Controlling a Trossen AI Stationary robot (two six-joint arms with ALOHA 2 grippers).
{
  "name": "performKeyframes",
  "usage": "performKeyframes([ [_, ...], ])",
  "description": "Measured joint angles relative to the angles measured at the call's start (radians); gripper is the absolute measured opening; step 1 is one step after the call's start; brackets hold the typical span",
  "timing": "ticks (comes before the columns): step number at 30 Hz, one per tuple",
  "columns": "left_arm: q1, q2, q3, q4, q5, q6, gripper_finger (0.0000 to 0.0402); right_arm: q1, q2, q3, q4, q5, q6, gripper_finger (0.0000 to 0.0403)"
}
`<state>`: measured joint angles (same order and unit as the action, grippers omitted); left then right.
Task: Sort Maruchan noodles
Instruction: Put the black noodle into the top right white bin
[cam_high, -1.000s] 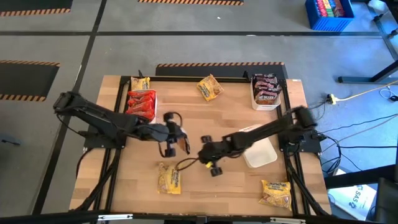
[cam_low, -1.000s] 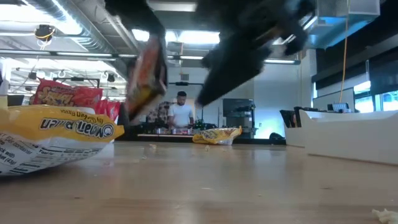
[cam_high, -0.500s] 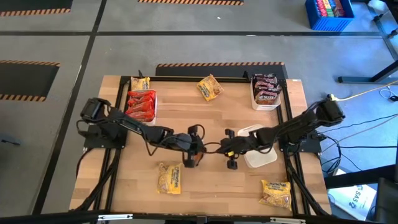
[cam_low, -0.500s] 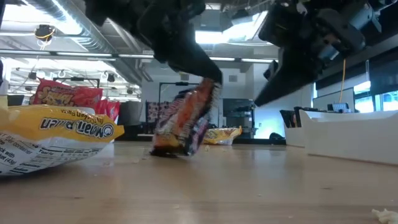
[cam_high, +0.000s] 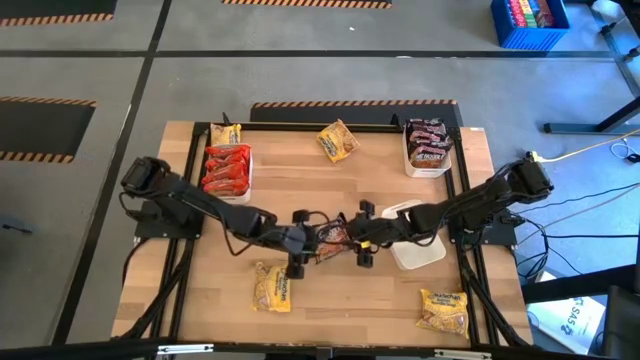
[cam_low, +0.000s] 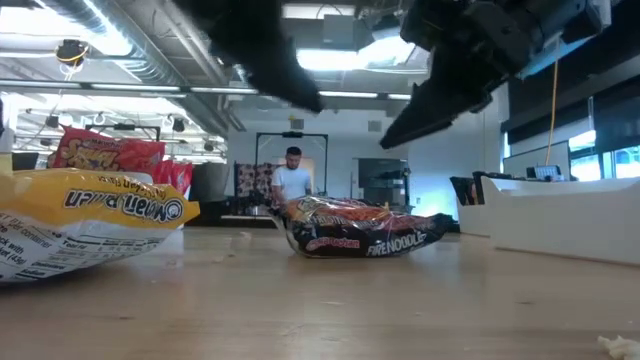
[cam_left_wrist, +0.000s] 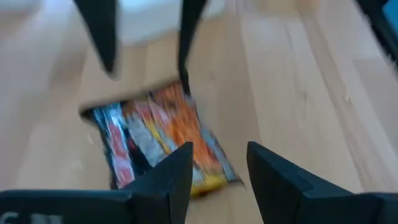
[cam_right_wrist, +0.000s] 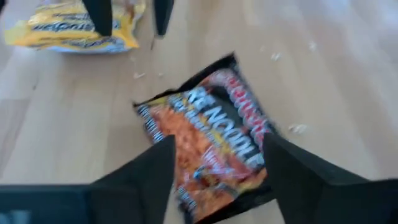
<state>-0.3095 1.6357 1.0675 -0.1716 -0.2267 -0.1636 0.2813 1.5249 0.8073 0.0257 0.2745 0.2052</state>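
Lettering "FRENOODLE" shows on dark packet (cam_low: 362, 230) lying flat.

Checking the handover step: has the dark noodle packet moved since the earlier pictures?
Yes. The dark packet was carried from near the red-packet tray toward the empty white tray, and lies flat on the table between the open left gripper and right gripper.

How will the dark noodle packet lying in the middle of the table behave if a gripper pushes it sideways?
The dark noodle packet lies flat on the wooden table, so it would probably slide, not roll. Its wrapper looks glossy and crinkly, likely slippery and soft at the edges. Crumbs beside it hint that the noodles inside break easily.
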Motion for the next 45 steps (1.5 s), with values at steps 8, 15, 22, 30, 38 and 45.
performKeyframes([
  [8, -0.065, 0.055, -0.061, 0.069, -0.13, -0.073, 0.0144, -0.06, 0.0, 0.011, 0.03, 0.068, -0.059, 0.0257],
  [15, -0.07, 0.179, -0.101, 0.402, -0.151, -0.046, 0.0144, -0.171, 0.0, 0.012, 0.074, 0.074, -0.078, 0.0257],
  [22, -0.031, 0.301, -0.102, 0.486, -0.126, -0.072, 0.0144, -0.241, 0.0, 0.012, 0.104, -0.099, -0.09, 0.0257],
  [30, 0.014, 0.298, -0.099, 0.4, -0.008, -0.065, 0.0144, -0.321, 0.042, 0.012, 0.12, -0.271, -0.079, 0.0257],
  [38, 0.026, 0.297, -0.098, 0.381, 0.018, -0.062, 0.0143, -0.408, 0.141, 0.024, 0.154, -0.455, 0.024, 0.0257],
  [45, 0.025, 0.297, -0.099, 0.38, 0.018, -0.062, 0.0143, -0.461, 0.255, 0.14, 0.077, -0.631, 0.079, 0.0257],
])
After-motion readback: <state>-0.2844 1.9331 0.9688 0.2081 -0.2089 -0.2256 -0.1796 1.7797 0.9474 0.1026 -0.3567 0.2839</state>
